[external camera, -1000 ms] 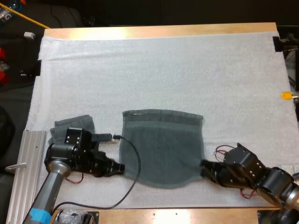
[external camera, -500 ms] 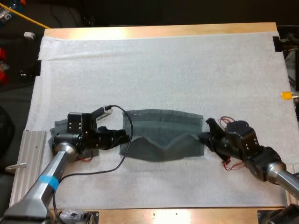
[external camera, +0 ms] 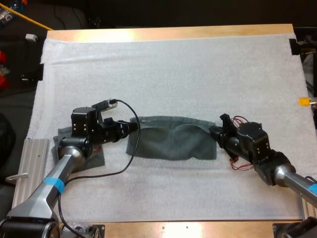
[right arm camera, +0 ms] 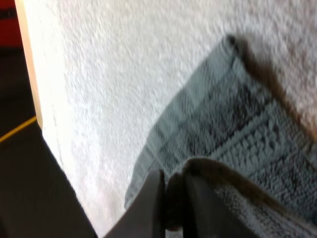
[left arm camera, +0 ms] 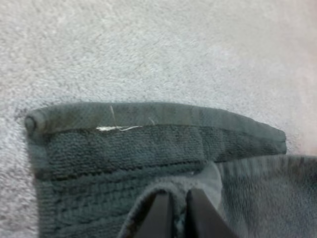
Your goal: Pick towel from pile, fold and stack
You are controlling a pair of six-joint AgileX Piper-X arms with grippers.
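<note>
The left end effector and right end effector each pinch one end of the fuzzy grey-green towel, a long folded strip on the nubbly white mat.

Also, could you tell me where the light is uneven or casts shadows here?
High view: glare along the table's far edge. Right wrist view: the mat looks washed out, and the towel throws a dark shadow. Left wrist view: even light, no glare.

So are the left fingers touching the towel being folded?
Touching: the left wrist view shows the left fingers pressing a raised towel fold from both sides.
</note>
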